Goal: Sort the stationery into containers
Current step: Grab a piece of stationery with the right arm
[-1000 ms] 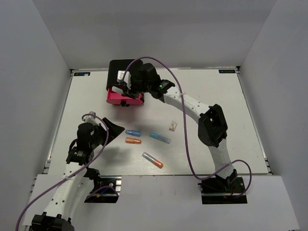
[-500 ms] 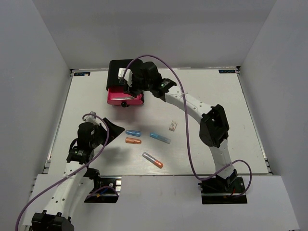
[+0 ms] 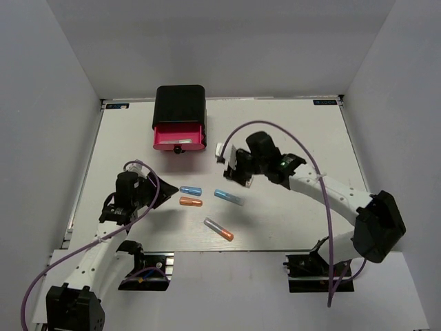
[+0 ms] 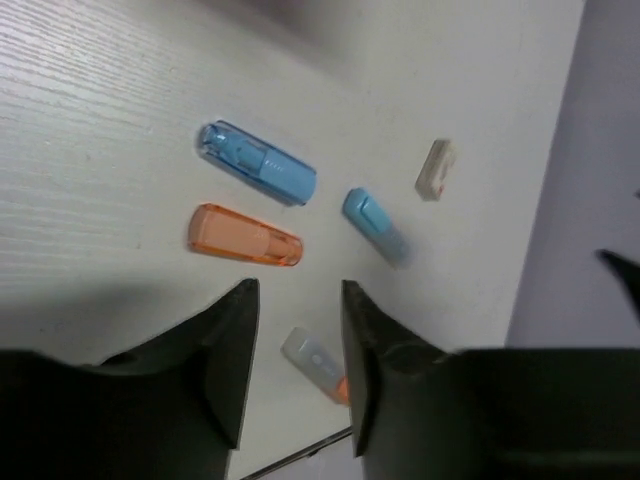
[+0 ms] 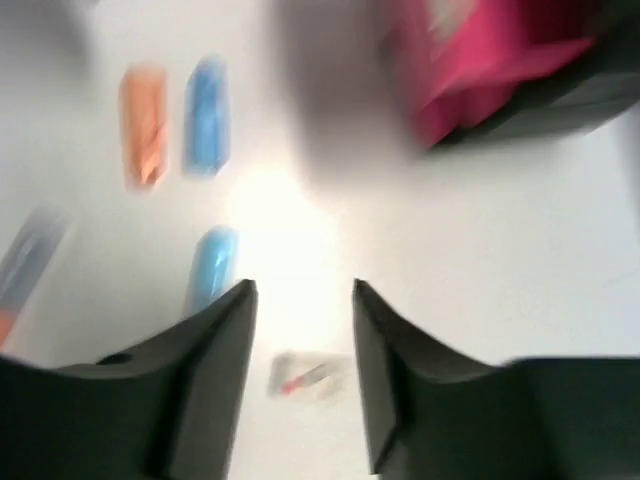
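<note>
Five pieces of stationery lie loose on the white table [image 3: 310, 138], in front of the drawers. A blue pen [image 3: 191, 190] lies just beside an orange pen [image 3: 191, 202], the two side by side and nearly parallel. A second blue pen [image 3: 229, 198] sits off to their right, and a clear pen [image 3: 218, 229] with an orange tip lies nearest the arm bases. The small white block [image 4: 434, 168] shows in the left wrist view beyond the second blue pen; from above the right arm covers it. At the far side stands the black box [image 3: 180, 103], with one pink drawer [image 3: 179, 136] pulled out toward the pens and its black knob [image 3: 178, 149] facing them. The right gripper [image 5: 303, 290] hovers over the table right of the open drawer, fingers apart with nothing between them. Its own view is blurred, but the white block shows low in the gap. The left gripper [image 4: 298, 290] hangs above the table left of the pens, pointed at them, fingers a little apart and empty, the orange pen just beyond its tips.
</note>
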Controlling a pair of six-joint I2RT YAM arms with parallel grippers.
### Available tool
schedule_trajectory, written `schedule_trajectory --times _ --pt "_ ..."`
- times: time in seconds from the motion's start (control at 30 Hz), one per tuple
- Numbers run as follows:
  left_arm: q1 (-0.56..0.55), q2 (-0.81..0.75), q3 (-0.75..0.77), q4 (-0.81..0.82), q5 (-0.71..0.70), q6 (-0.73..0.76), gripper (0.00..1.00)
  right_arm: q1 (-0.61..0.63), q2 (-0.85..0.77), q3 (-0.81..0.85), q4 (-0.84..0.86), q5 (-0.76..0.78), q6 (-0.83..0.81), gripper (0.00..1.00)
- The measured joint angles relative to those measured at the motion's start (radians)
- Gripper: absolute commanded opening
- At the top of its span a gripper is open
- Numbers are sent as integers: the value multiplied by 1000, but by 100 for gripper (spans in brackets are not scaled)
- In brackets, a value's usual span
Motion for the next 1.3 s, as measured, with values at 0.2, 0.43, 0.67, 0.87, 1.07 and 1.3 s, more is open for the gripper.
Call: schedule_trajectory --times 0.2,0.43,0.67,0.87,1.07,1.3 --pt "0 75 27 -32 12 8 80 2 119 -153 -146 -25 13 75" --pt "0 64 106 -116 12 47 80 8 307 -68 -150 1 58 76" --pt "0 -39 108 -208 10 55 80 16 389 -12 -135 24 68 70" --pt "0 -98 108 -244 21 75 81 36 401 -32 -101 66 71 64" --pt "0 -124 108 -230 69 112 81 54 389 -71 -45 86 76 45" --pt "0 -98 108 -188 106 129 81 53 349 -98 -60 51 42 18"
